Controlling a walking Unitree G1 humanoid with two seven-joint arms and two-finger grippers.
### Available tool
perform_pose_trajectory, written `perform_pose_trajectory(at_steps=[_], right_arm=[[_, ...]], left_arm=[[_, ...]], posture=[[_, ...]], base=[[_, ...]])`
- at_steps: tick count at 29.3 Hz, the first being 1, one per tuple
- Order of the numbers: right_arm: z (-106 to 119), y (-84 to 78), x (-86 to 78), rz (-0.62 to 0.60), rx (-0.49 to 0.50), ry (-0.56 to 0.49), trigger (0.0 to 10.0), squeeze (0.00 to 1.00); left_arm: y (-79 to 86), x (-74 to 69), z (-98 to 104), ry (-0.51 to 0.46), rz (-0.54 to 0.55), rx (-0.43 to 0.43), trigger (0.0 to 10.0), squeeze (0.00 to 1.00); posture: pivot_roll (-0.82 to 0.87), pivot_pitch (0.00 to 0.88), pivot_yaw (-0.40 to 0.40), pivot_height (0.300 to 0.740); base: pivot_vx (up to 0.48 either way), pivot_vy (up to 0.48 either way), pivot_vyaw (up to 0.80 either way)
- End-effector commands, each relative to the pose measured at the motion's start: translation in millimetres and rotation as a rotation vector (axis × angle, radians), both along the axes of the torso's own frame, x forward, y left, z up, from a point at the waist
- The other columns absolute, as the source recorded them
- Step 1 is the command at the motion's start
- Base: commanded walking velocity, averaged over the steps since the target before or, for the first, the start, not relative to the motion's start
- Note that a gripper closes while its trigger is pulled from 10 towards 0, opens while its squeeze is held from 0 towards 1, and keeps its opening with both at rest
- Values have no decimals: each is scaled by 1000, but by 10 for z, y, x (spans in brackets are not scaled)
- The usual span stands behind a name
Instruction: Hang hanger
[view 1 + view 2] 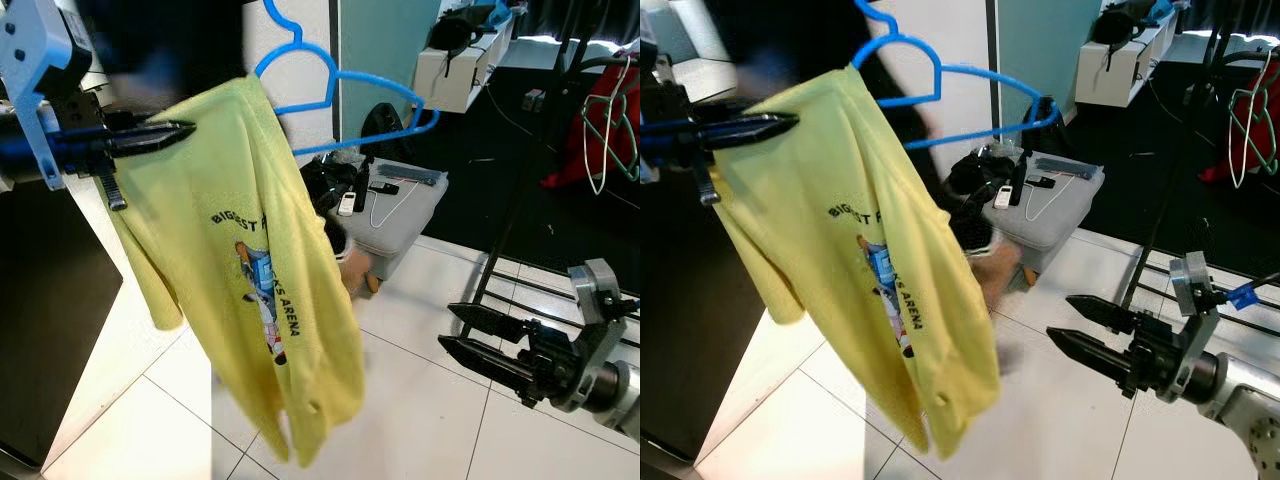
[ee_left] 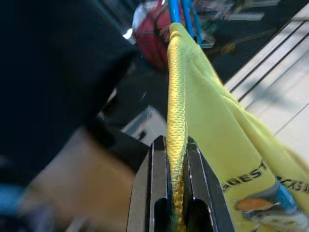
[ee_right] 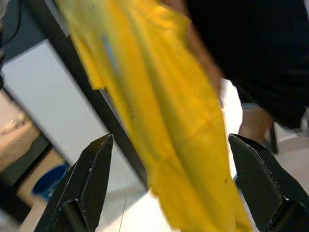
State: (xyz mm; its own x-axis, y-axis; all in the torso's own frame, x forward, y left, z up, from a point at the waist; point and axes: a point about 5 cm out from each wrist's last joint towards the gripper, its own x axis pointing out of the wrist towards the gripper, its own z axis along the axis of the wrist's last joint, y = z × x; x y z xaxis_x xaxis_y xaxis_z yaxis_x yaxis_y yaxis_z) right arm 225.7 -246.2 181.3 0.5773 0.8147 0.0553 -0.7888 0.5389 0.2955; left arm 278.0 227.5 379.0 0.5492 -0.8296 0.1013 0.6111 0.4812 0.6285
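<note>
The left gripper [image 1: 185, 128] is up at shoulder height on the robot's left, its two black fingers [image 2: 154, 193] pressed together on the top edge of a yellow T-shirt [image 1: 255, 270], with the fabric edge running straight up between them in the left wrist view. The shirt hangs on a blue hanger [image 1: 350, 95], draped over one half of it so that the other arm of the hanger sticks out bare to the right, hook [image 1: 280, 22] uppermost. The cloth falls in a long slant towards the white tiled floor [image 1: 420, 400] (there is dark lettering and a small printed picture on the front). Lower down on the right, the right gripper [image 1: 1075, 320] is held out level above the tiles, fingers apart and nothing between them, pointing at the shirt but well apart from it. Behind, a grey box [image 1: 405, 210] holds cables and small gadgets, and a red garment [image 1: 600, 130] hangs off a dark rack [image 1: 530, 170].
</note>
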Motion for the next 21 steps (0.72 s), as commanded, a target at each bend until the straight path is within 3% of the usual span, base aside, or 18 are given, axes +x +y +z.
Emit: perform_pose_trajectory(at_steps=[1, 9, 12, 21], right_arm=[[16, -11, 26, -26, 21, -18, 10000, 0], [109, 73, 48, 7, 108, -53, 10000, 0], [235, 205, 68, 87, 236, -86, 10000, 0], [269, 266, 64, 128, 261, -92, 10000, 0]], left_arm=[[-27, -59, 63, -28, -52, -29, 10000, 0], [-97, -145, 99, -18, -162, -66, 10000, 0], [-175, -203, 84, -4, -245, -71, 10000, 0], [-208, -218, 77, -1, -270, -72, 10000, 0]], posture=[[-71, 0, 90, 740], [-70, 0, 89, 740], [-66, 0, 83, 740], [-67, 0, 83, 740]], base=[[0, 0, 0], [0, 0, 0], [0, 0, 0], [0, 0, 0]])
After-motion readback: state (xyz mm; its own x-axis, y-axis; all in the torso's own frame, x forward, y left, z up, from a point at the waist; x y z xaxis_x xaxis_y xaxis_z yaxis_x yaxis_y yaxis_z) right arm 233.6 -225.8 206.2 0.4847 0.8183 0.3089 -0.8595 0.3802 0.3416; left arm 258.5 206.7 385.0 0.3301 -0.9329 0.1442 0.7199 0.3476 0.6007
